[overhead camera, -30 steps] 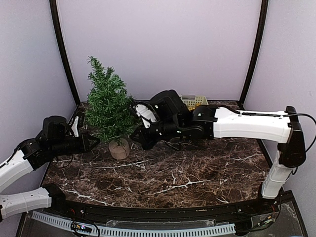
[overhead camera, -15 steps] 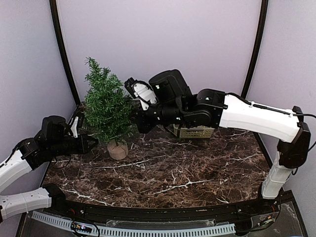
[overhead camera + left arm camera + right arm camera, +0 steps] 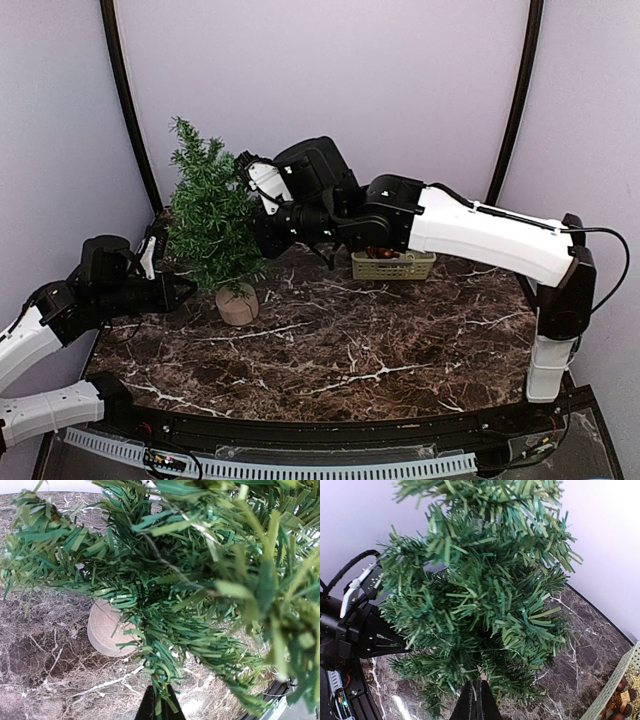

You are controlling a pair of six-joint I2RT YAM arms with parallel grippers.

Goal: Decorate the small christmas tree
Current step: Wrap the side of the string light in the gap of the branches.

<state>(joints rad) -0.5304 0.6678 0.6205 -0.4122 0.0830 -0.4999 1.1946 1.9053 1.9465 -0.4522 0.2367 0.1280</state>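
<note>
Dark marbled table [image 3: 400,350] under lilac walls; the small christmas tree [image 3: 212,215] stands upright at its left rear, with a basket [image 3: 393,267] nearby. The left fingers [image 3: 149,711] are clamped on a low branch tip. The right fingers [image 3: 470,706] are pressed together at the foliage, nothing visibly held. A sideways tug from either arm could topple the light tree.

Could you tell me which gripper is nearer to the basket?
Right. The right gripper is at the tree, on the side facing the basket; the left gripper is on the tree's other side, farther away.
</note>
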